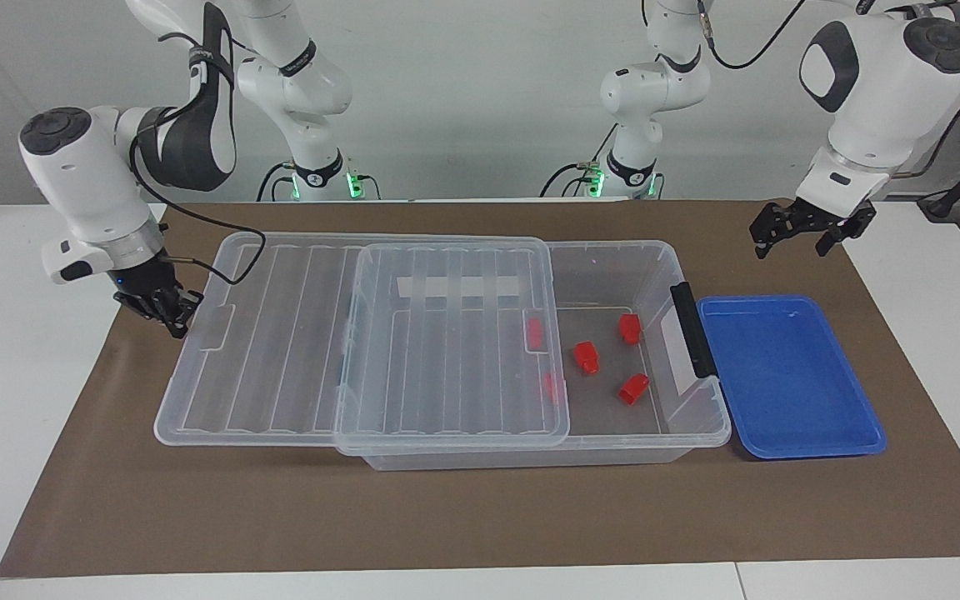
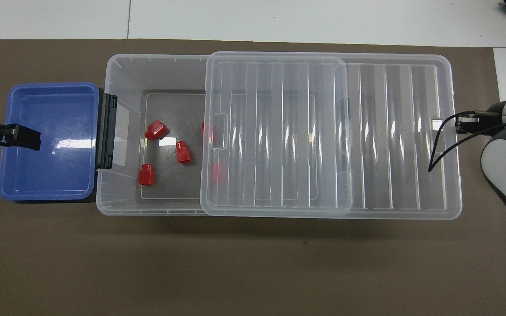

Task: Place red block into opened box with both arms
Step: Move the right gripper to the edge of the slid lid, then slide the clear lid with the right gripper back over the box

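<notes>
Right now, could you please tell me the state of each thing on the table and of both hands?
box: open, lid slid aside
lid: half off, toward the right arm's end
red blocks: five, in the box
tray: empty
left hand: open, empty
right hand: shut at the lid's edge
</notes>
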